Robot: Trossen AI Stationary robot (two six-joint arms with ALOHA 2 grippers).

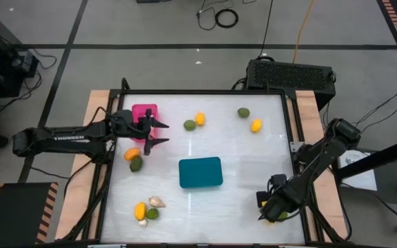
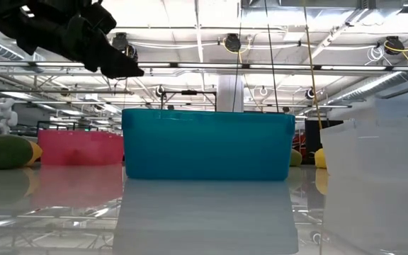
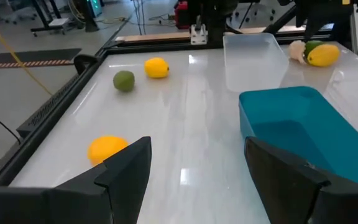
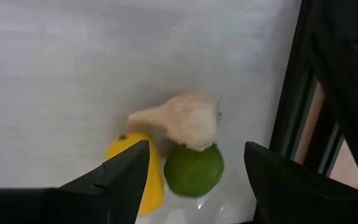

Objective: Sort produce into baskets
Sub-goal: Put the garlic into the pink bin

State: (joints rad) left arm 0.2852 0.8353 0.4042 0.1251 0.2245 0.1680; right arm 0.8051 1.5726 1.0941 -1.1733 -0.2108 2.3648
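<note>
The produce lay mostly loose on the glossy white table [image 1: 240, 158]: a yellow oval fruit [image 1: 200, 118] and a round green fruit [image 1: 189, 125] at the far middle, another pair far right, an orange fruit [image 1: 131, 153] with a green one [image 1: 136, 163] on the left, and a small cluster near left. The teal rectangular bin [image 1: 200, 172] sat mid-table, the bright pink bin [image 1: 144, 118] far left, and a nearly clear bin [image 3: 253, 59] showed faintly. Sorting seemed barely begun. The right gripper [image 4: 194, 186], fingers spread and empty, hung just over a beige garlic bulb [image 4: 182, 119], a green fruit [image 4: 193, 169] and a yellow fruit [image 4: 137, 172] near right; the next move would probably be dropping onto one piece without nudging its neighbours. The left gripper [image 1: 158, 132], also spread and empty, hovered beside the pink bin
</note>
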